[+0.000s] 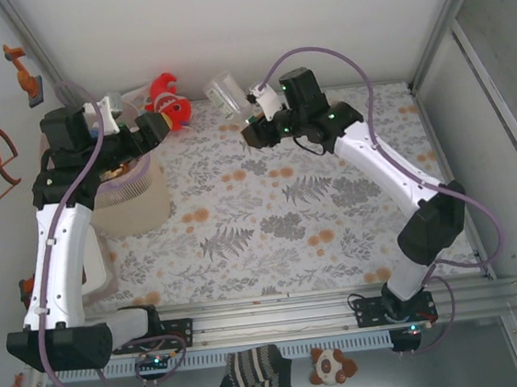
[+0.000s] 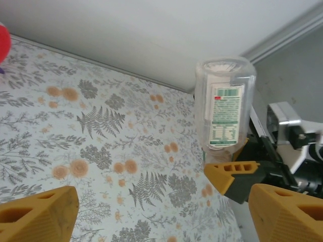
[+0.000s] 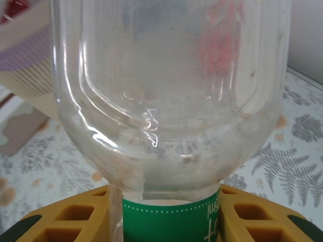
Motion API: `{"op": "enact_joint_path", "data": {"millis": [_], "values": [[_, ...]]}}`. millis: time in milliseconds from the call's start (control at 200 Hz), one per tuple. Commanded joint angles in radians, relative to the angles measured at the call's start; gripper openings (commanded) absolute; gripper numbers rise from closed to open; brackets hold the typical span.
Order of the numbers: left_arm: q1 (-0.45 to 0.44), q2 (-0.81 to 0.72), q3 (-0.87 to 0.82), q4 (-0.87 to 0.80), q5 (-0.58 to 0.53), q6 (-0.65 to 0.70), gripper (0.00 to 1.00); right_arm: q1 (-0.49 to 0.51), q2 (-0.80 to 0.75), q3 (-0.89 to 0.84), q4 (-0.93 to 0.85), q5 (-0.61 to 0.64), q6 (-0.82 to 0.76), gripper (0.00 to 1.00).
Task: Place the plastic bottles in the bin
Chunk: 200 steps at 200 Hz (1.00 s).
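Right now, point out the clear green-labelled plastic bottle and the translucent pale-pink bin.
clear green-labelled plastic bottle [image 2: 224,113], left wrist view, on its label.
translucent pale-pink bin [image 1: 135,211], top external view, on its side wall.

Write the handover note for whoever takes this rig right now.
Left end effector: open, empty, above the table.
Right end effector: shut on a clear bottle, held up near the back wall.
Bin: left side of the table, under the left arm; its contents are hidden.
Done: that bottle is picked up.
Left: carry it over the bin and release.
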Motion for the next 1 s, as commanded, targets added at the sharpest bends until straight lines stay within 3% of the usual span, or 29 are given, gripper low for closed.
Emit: {"op": "enact_joint_path", "data": {"millis": [0,190,681,996], "values": [[-0.041,0.008,0.065,0.012,0.007,-0.021,0.91,0.032,-0.052,-0.011,0.067,-0.081,0.027,0.28],[-0.105,0.040,0.126,0.016,0.010,-0.034,0.94,0.076,-0.069,0.010,0.027,-0.109,-0.023,0.28],[-0.141,0.065,0.166,-0.037,0.049,-0.036,0.90,0.160,-0.098,0.040,-0.069,-0.111,-0.125,0.28],[-0.150,0.022,0.125,-0.063,0.048,-0.038,0.63,0.178,-0.098,0.051,-0.098,-0.069,-0.161,0.28]]}}
